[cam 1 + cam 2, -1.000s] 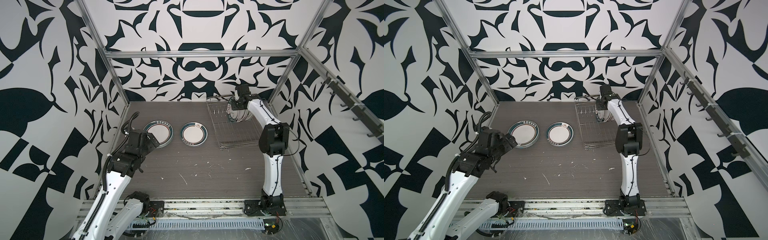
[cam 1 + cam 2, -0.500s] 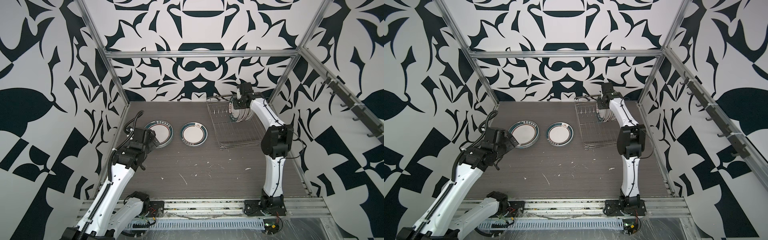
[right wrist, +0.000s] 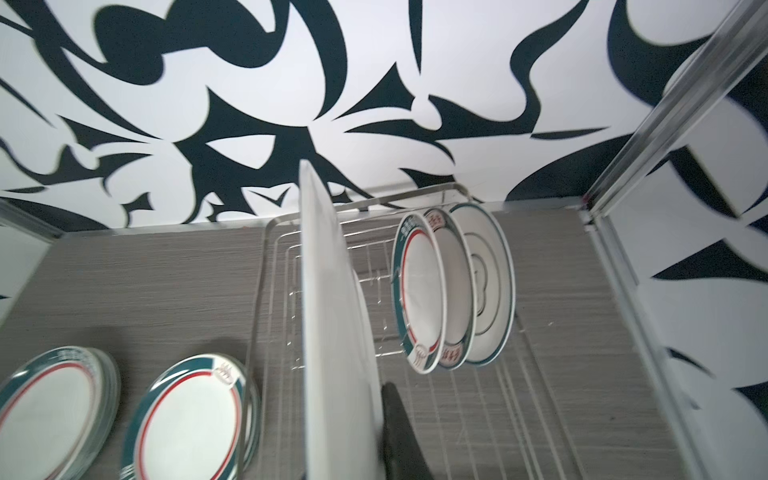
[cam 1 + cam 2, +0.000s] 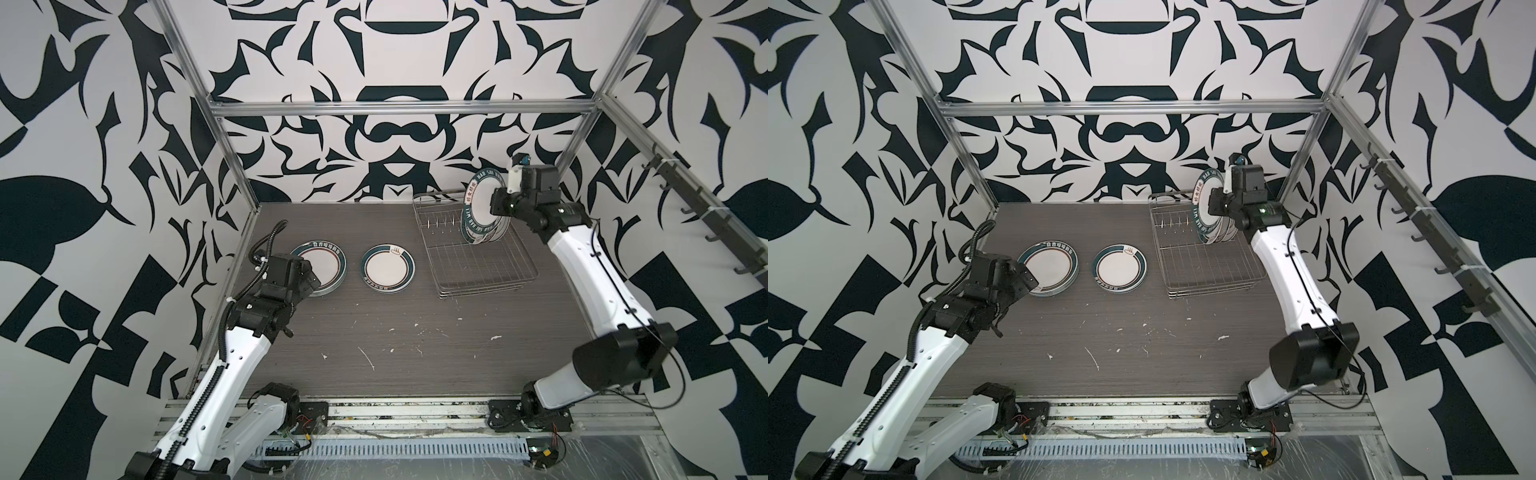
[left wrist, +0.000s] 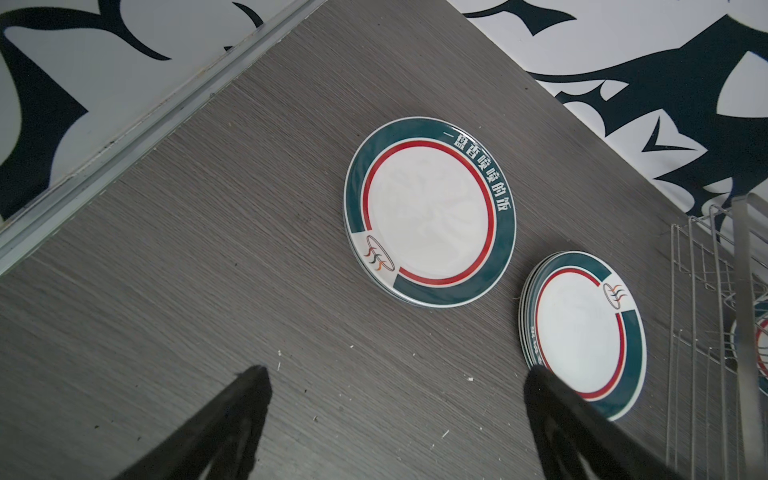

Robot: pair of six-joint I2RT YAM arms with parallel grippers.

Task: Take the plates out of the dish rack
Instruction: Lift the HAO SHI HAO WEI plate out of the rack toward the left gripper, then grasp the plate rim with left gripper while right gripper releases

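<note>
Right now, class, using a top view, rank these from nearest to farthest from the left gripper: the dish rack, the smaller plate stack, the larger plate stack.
1. The larger plate stack, at the left, right by the left gripper.
2. The smaller plate stack, in the middle.
3. The dish rack, off to the right.

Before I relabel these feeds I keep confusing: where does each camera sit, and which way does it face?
Top views: high in front, looking down and back over the table; left arm, left pincer open; right arm, right pincer shut on a plate over the dish rack.
Left wrist: on the left arm, facing down at the large stack and small stack; both fingers show.
Right wrist: on the right arm, facing the back wall along the plate; one finger shows.
Shared: wrist views both show stacks and dish rack.
</note>
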